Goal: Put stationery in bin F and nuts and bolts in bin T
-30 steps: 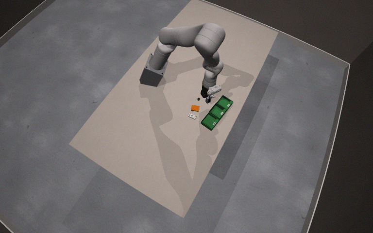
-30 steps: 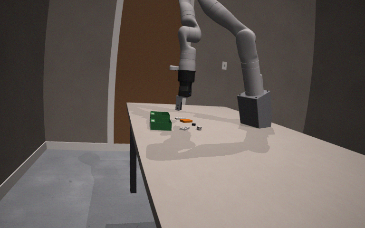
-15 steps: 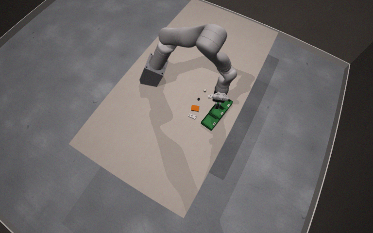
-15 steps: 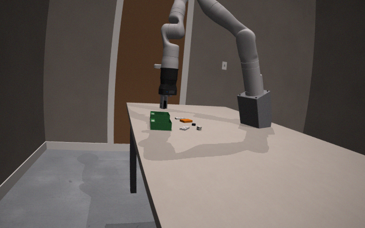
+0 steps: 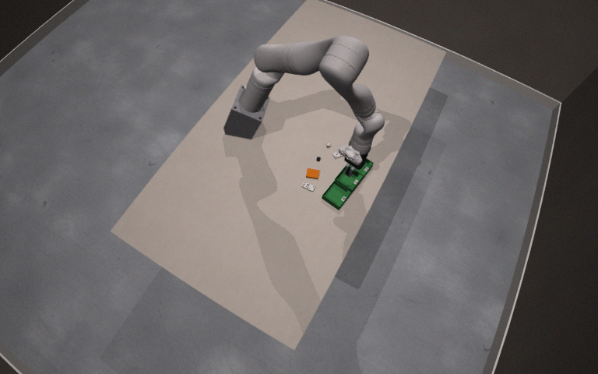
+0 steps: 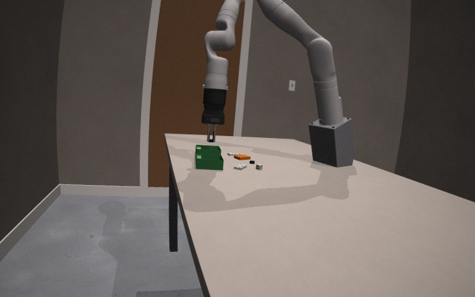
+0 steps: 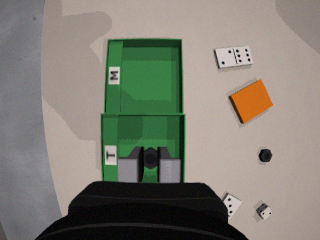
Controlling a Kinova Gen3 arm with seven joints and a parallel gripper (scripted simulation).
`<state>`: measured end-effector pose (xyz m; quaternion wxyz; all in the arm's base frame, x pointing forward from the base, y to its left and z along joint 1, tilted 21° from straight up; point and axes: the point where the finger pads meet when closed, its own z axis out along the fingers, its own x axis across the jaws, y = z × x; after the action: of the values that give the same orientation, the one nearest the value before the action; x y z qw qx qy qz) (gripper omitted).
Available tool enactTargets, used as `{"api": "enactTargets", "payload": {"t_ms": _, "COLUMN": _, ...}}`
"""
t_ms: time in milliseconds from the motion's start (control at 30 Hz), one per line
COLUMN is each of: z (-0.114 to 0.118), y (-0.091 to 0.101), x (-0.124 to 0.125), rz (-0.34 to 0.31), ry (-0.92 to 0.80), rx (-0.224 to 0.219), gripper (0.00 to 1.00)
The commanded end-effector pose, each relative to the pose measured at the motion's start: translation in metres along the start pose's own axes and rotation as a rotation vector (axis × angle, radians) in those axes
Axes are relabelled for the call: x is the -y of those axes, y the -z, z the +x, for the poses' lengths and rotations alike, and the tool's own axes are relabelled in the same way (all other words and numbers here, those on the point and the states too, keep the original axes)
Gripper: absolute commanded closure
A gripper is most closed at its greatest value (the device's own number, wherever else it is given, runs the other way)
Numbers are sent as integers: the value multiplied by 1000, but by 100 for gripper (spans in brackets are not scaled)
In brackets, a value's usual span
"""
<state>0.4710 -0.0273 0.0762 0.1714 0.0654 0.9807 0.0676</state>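
Note:
Three joined green bins stand in a row [image 5: 340,179] [image 6: 209,163]. In the wrist view I read the label M on the far bin [image 7: 143,80] and T on the middle bin [image 7: 143,130]; the third bin is hidden under my wrist. My gripper [image 7: 150,158] [image 5: 353,171] [image 6: 211,139] hangs over the T bin, shut on a small dark fastener [image 7: 151,158]. An orange pad [image 7: 251,100] [image 5: 313,173] [image 6: 242,157] and a black nut [image 7: 266,155] [image 5: 317,158] [image 6: 252,161] lie on the table beside the bins.
Two white dominoes lie on the table, one [image 7: 234,56] [image 5: 307,186] beyond the orange pad and one [image 7: 231,204] [image 5: 337,154] near my wrist. A small die [image 7: 263,211] [image 5: 328,144] [image 6: 259,167] lies nearby. The table edge runs just past the bins.

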Motion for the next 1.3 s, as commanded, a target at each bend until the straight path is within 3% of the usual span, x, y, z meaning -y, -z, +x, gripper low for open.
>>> {"api": "enactTargets", "payload": {"t_ms": 0, "z": -1, "y": 1, "x": -4, "rz": 0, "ry": 8, "rx": 3, "gripper": 66}}
{"api": "enactTargets", "payload": {"t_ms": 467, "z": -1, "y": 1, "x": -3, "rz": 0, "ry": 8, "rx": 4, "gripper": 66}}
{"api": "enactTargets", "payload": {"t_ms": 1267, "z": -1, "y": -43, "x": -3, "rz": 0, "ry": 8, "rx": 4, "gripper": 66}}
